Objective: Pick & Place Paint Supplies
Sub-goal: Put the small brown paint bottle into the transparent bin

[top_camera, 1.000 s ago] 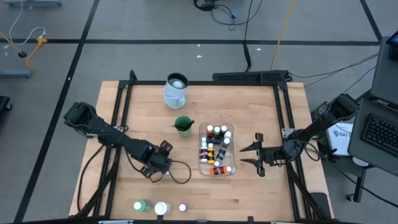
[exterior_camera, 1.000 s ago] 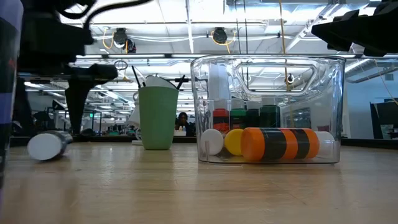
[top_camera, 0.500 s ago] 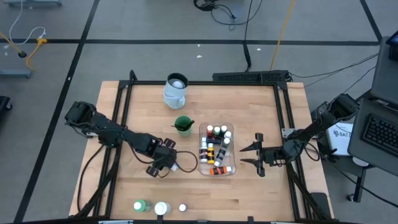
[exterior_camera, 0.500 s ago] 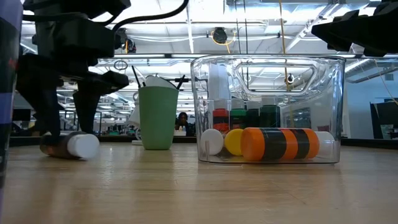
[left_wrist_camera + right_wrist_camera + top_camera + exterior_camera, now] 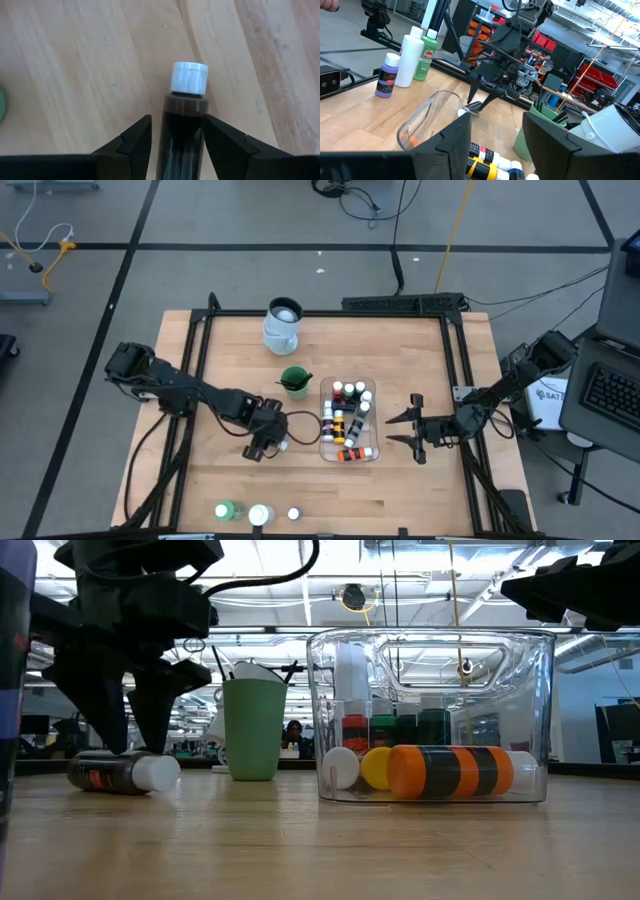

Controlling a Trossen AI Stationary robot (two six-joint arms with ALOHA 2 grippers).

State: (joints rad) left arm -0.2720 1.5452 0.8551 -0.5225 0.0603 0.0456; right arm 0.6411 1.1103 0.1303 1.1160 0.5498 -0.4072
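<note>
Here the left gripper (image 5: 172,145) is closing its fingers around a dark bottle (image 5: 183,125) lying left of the tub (image 5: 347,423), readying a lift; right gripper (image 5: 412,430) is idling open-fingered

The pale wooden tabletop (image 5: 240,360) sits in a black metal frame (image 5: 196,350) on a grey floor (image 5: 250,275) crossed by dark tape lines. Black cables (image 5: 360,200) and a yellow cord (image 5: 455,220) trail across the floor. A black keyboard (image 5: 610,392) lies to one side. Ceiling light strips (image 5: 330,580) and red storage bins (image 5: 592,80) show beyond.
</note>
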